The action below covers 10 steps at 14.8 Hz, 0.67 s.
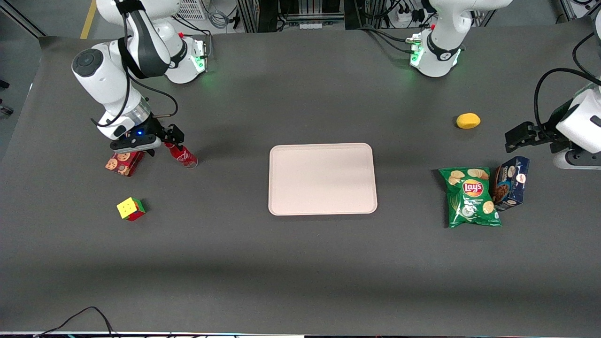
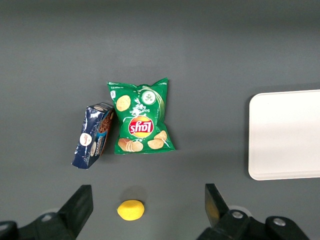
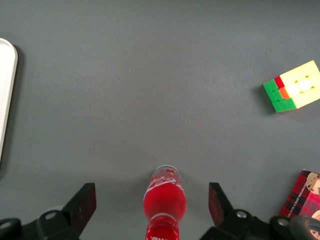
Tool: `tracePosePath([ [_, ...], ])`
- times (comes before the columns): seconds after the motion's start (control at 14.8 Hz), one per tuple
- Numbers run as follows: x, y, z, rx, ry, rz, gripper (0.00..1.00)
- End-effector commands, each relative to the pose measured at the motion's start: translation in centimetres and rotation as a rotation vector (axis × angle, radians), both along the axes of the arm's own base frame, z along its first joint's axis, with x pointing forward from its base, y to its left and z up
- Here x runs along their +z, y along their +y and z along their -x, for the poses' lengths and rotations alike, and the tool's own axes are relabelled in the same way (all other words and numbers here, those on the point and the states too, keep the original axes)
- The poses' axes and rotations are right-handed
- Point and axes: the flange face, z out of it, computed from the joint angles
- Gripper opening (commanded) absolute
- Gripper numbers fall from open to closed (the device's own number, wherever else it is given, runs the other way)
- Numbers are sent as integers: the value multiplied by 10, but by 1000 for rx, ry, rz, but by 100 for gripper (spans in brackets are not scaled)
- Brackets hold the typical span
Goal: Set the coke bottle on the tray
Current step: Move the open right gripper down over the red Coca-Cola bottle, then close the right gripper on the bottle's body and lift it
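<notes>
Although the working arm's wrist covers much of it in the front view, the hand [image 1: 165,139] sits high over the coke bottle [image 1: 182,155], and the wrist view shows its two dark fingers [image 3: 84,205] spread wide with the bottle [image 3: 164,200] lying between them, touching neither. The bottle's cap end is cut off at that view's edge. It is slim, glossy red plastic with white script and a clear base, lying on the counter [image 1: 300,263] just beside a red tartan cookie box [image 1: 123,163], itself half hidden under the wrist. The tray [image 1: 322,179], smooth pale pinkish-beige with rounded corners and a low rim, lies well apart at mid-counter. The counter is matte dark grey. A Rubik's cube [image 1: 130,209] sits nearer the front camera.
</notes>
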Motion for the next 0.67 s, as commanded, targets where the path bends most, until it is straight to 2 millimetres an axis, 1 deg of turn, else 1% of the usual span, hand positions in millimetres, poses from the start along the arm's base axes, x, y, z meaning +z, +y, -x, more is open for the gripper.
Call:
tracePosePath([
  [0.0,1,-4,10,-13,-15,-6,100],
  [0.07,0,-5,10,-15,-13,-5,100],
  [0.27,-13,-6,6,-20,-6,-4,100],
  [0.47,-20,-6,8,-21,21,0,100],
  [0.61,-28,-6,10,-26,52,4,100],
])
